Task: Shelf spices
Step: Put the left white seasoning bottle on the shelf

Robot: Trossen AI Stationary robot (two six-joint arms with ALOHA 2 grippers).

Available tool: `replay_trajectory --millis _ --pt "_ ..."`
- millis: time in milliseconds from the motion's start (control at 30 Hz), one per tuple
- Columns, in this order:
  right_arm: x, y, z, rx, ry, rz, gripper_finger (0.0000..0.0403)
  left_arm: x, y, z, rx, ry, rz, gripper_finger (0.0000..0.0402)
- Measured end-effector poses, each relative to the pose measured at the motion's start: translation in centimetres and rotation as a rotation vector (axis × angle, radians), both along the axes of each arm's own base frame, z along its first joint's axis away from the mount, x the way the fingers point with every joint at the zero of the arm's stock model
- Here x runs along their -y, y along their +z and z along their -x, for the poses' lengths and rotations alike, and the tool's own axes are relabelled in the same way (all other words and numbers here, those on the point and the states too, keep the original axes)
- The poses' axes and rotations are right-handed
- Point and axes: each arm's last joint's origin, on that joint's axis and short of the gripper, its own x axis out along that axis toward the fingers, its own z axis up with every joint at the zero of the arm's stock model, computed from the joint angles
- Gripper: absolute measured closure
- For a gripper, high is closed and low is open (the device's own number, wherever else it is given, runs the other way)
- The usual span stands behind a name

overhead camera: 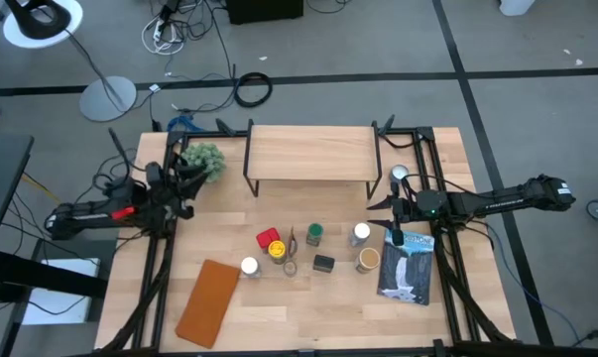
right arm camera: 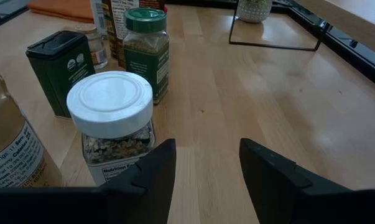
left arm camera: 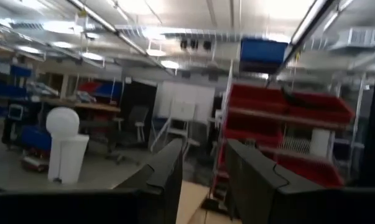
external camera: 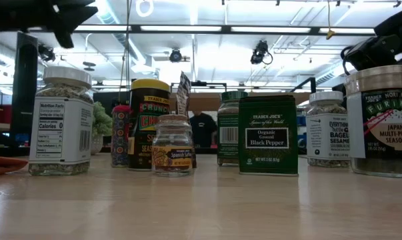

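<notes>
The shelf (overhead camera: 309, 151) stood at the far middle of the table (overhead camera: 308, 317), its plank top bare. The spices sat in a loose cluster on the table in front of it: a red box (overhead camera: 268, 237), a yellow-lidded jar (overhead camera: 278, 250), a white-lidded jar (overhead camera: 249, 266), a green-lidded jar (overhead camera: 314, 234), a dark tin (overhead camera: 323, 263), a second white-lidded jar (overhead camera: 361, 233) and a tan-lidded jar (overhead camera: 368, 259). The right gripper (overhead camera: 391, 220) hung low just right of that second white-lidded jar, its fingers (right arm camera: 151, 171) apart and holding nothing; in its wrist view the jar stood just ahead of the left finger, with the green-lidded jar and the dark tin beyond. The left gripper (overhead camera: 184, 169) was moving near the table's left edge, beside a small plant (overhead camera: 204, 159), its fingers (left arm camera: 165, 180) apart and empty, pointing out into the room. A blue-and-white book (overhead camera: 408, 268) lay at the right, touching or just beside the tan-lidded jar. A brown pad (overhead camera: 208, 301) lay at the near left.
</notes>
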Motion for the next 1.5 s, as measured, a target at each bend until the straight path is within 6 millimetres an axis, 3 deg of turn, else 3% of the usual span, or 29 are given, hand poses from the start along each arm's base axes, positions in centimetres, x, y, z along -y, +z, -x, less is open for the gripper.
replay_trajectory --millis 167,400,567,700,867,1133,1500 --pt "0.0 0.0 0.0 0.0 0.0 0.0 0.0225 -0.1 2.5 -1.6 -0.156 -0.012 0.034 0.0275" --pt "0.0 0.0 0.0 0.0 0.0 0.0 0.0225 0.6 5.0 -6.3 -0.453 -0.101 0.028 0.0275" --pt "0.0 0.0 0.0 0.0 0.0 0.0 0.0226 1.7 4.9 -9.2 -0.629 -0.213 0.016 0.0275" --pt "0.0 0.0 0.0 0.003 0.0 0.0 0.0225 3.2 3.7 -10.4 -0.712 -0.316 0.023 0.0275" --pt "0.0 0.1 0.0 0.007 0.0 0.0 0.0226 5.5 2.3 -10.6 -0.769 -0.397 0.026 0.0275" --pt "0.0 0.1 0.0 0.011 0.0 -0.001 0.0224 9.4 1.1 -9.4 -0.86 -0.411 -0.04 0.0275" --pt "0.0 0.1 0.0 0.011 0.0 -0.001 0.0225 11.3 -0.5 -7.0 -1.022 -0.426 0.05 0.0275"
